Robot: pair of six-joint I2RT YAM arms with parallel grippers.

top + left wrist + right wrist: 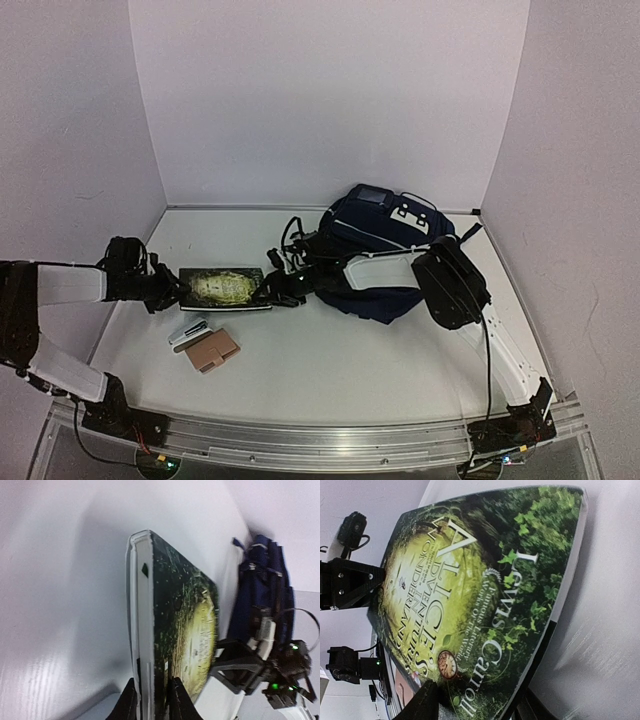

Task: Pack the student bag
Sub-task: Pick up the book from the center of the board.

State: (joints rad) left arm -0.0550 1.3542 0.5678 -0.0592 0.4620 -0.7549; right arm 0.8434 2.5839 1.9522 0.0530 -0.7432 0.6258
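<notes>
The book (222, 288) lies long-ways between both arms. The left gripper (177, 291) pinches its far end. The right gripper (266, 291) seems to pinch the end nearest the bag (385, 245).

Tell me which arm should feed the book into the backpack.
Right, probably. The right tool straddles the end of the book nearest the student bag, which lies just behind that arm. The left tool clamps the far end, away from the bag.

We see our left fingers (129, 702) pressed on both sides of the green book (175, 630). The right arm's black fingers (235, 667) are at its far edge, near the student bag (262, 585).
</notes>
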